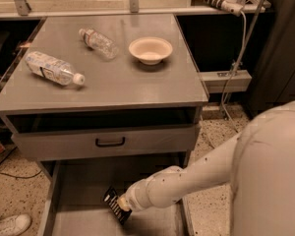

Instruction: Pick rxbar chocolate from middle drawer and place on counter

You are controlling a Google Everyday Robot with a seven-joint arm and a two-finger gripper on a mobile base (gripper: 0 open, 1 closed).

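The middle drawer [83, 191] is pulled open below the counter [118, 87], with a plain grey floor. My arm reaches down into it from the right. My gripper [119, 206] is at the arm's tip, low over the drawer floor near its middle. A small flat black shape with light marks [113, 199] sits right at the tip. It looks like the rxbar chocolate, and it stands out from the white gripper. No other black wrapper shows in the drawer.
On the counter lie two water bottles [51, 68] [98, 42] and a white bowl [150, 49]. A closed drawer front with a black handle [110, 142] sits above the open drawer. A white shoe [10, 225] is on the floor at left. Cables hang at right.
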